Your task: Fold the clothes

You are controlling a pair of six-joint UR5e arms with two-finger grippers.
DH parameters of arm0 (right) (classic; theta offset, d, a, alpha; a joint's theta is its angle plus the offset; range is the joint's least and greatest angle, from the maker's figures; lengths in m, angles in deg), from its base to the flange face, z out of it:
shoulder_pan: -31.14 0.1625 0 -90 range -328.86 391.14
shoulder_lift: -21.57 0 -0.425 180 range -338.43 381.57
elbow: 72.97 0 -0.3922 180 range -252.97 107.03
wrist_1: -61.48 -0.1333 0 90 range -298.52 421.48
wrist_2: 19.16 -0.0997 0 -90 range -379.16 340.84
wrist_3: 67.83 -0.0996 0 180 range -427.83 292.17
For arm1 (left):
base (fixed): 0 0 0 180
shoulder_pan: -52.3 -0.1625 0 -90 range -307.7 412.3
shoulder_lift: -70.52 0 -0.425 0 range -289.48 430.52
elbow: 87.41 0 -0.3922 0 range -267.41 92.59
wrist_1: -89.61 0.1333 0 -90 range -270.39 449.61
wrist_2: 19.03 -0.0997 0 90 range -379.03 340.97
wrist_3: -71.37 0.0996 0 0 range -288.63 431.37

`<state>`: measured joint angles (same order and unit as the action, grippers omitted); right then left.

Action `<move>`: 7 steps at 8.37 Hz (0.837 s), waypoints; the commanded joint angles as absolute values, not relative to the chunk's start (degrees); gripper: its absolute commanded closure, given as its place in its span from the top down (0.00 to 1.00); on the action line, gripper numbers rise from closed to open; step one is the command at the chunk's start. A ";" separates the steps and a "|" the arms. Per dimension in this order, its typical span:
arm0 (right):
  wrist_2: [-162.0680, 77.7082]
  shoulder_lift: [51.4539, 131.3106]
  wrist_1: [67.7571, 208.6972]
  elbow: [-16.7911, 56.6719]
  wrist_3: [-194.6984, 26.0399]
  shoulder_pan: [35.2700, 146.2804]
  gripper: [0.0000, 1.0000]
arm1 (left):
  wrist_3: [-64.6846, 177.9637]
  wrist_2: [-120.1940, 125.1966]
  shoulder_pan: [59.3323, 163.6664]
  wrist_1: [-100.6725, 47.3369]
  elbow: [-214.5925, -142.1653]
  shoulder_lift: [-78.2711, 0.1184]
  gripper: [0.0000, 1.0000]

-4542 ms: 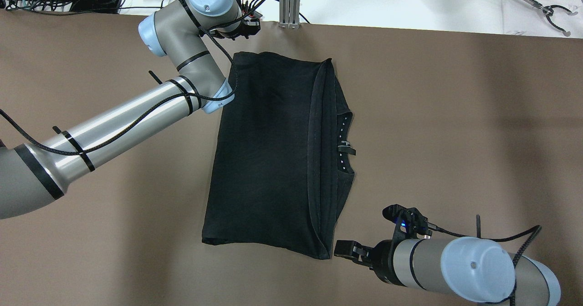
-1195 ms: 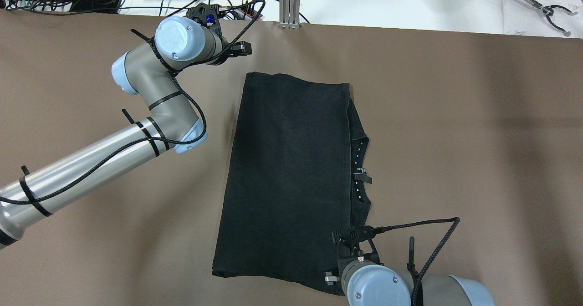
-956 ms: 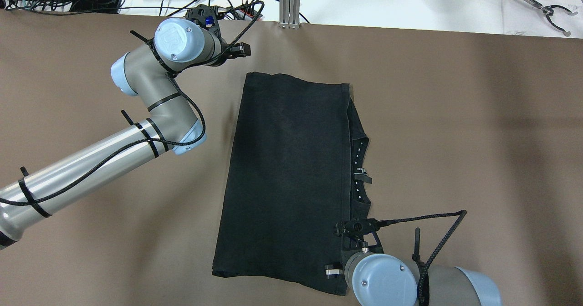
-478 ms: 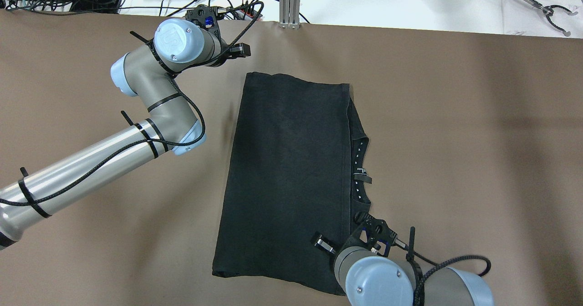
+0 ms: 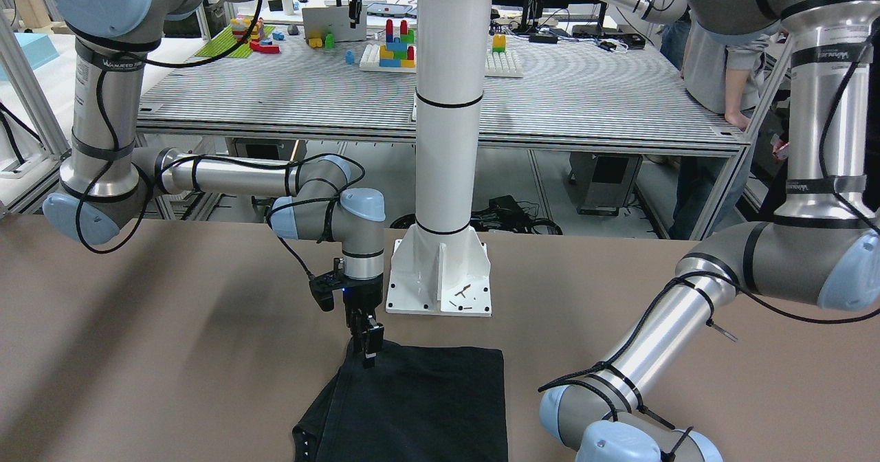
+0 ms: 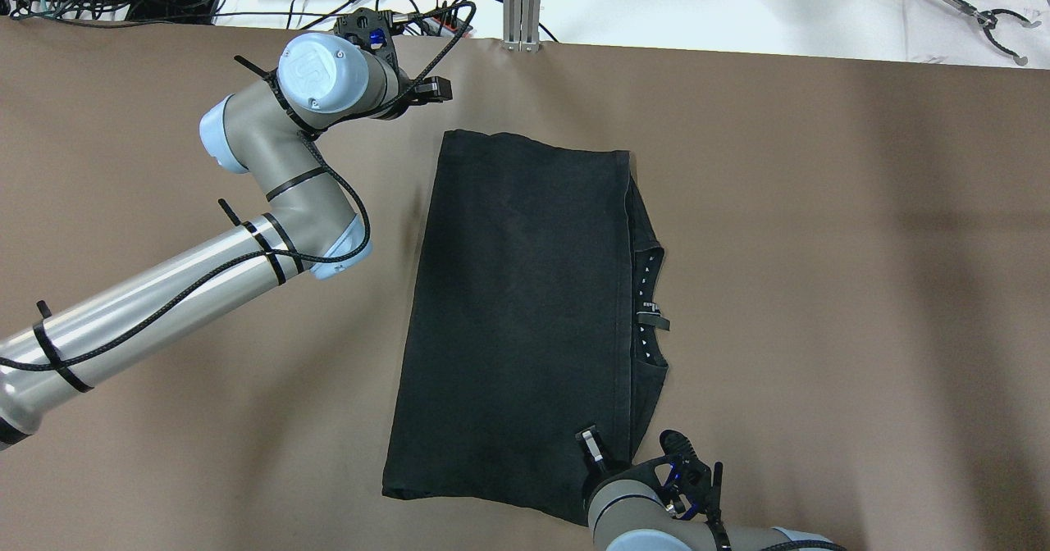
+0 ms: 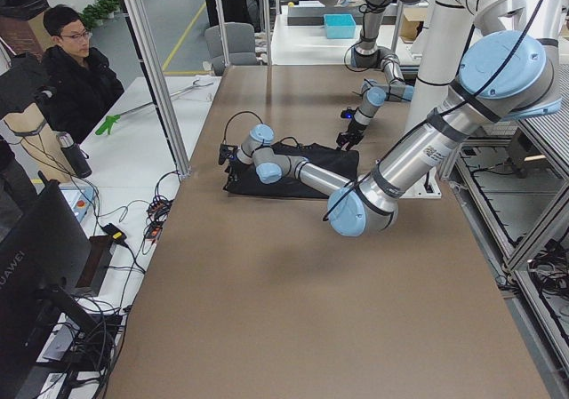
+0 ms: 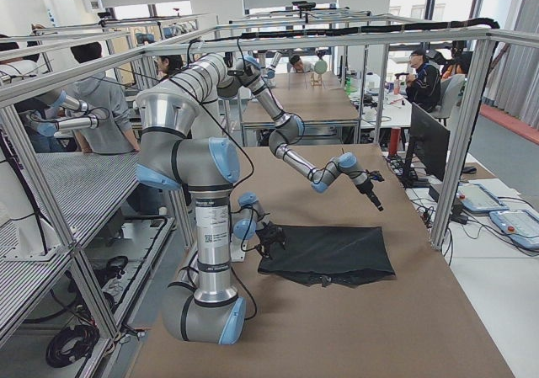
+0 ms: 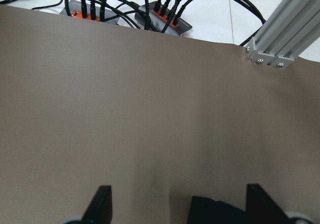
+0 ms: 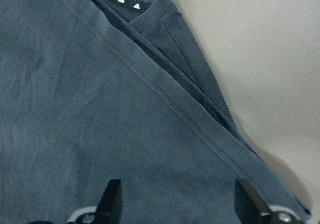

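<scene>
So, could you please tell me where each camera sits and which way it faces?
Front-facing: across the table, facing the robot; both arms, right gripper at the black garment's corner.
Overhead: above the table, looking down; both arms.
Exterior left: table's end; left arm nearest.
Exterior right: opposite end; right arm nearest.
Left wrist: looks down at bare table; open left gripper.
Right wrist: close above the garment's collar end; right gripper open.
Shared: front-facing and overhead both show the garment.
</scene>
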<state>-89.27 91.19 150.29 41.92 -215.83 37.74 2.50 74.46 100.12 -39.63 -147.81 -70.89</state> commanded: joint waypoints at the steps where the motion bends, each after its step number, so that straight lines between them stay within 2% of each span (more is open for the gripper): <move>1: -90.07 90.57 151.38 39.27 -217.52 37.03 0.65 | 1.24 72.91 99.25 -39.59 -147.97 -70.99 0.94; 3: -94.91 90.04 154.63 40.84 -216.63 37.30 0.68 | -0.34 70.62 97.92 -39.59 -148.05 -71.16 0.94; 4: -95.01 89.95 154.82 40.85 -216.63 37.30 0.75 | -0.44 70.44 97.57 -39.59 -148.05 -71.07 0.94; 7: -94.75 89.87 154.82 39.71 -216.63 37.47 0.79 | -0.52 69.22 97.13 -39.59 -148.05 -70.99 0.94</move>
